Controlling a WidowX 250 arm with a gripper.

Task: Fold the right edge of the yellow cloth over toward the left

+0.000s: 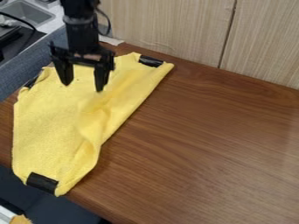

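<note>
In the camera view, at ten o'clock, black gripper (83,87) with fingers wide apart and nothing between them, over the yellow cloth (50,118); hard to tell whether touching it. On the brown table (204,144), see the cloth creased, reaching from twelve o'clock round to between seven and eight, with black tape (42,182) at both ends and near ten. Beyond, at one, pale wall (175,26); between ten and eleven, grey sink (26,13).
</note>
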